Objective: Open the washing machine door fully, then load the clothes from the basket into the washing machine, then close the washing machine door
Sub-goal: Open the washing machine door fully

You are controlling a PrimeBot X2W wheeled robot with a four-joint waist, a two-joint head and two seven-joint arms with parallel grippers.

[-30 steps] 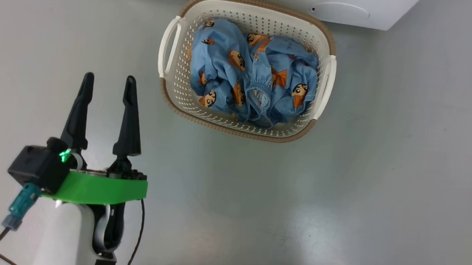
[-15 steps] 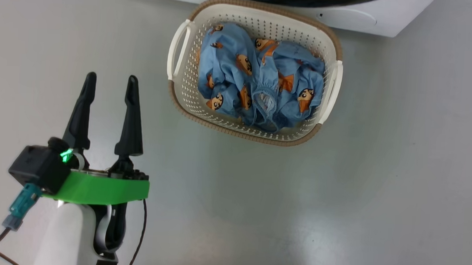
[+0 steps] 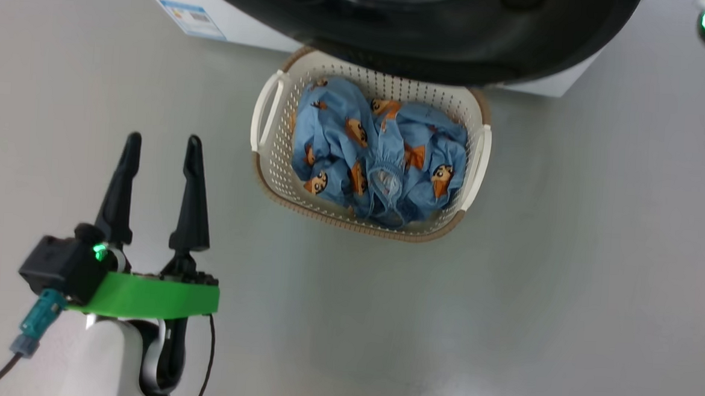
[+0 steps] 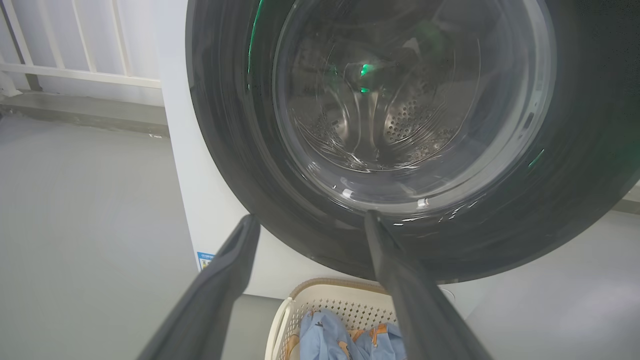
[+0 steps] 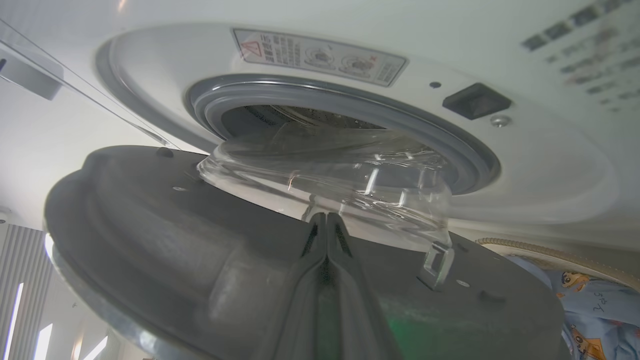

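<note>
Glossy black and clear glass, the washing machine door [image 3: 433, 39] stands part-way open, swung out from the washing machine [image 3: 241, 26] and hanging above the far end of the basket [image 3: 272, 182]. The right gripper [image 5: 326, 220] has its two fingers pressed flat together with nothing between them. Their joined tip lies on the door's inner face, just short of the bulging glass bowl [image 5: 325, 175], with the grey gasket [image 5: 465, 150] beyond it. Whether the tip actually touches the rim is hard to tell. The left gripper [image 3: 163, 141] is spread wide and empty, with the clothes [image 3: 385, 157] off to its right and well apart. My judgement: the right arm is the nearer one, and the door must swing farther away from the opening, across those fingers.
</note>
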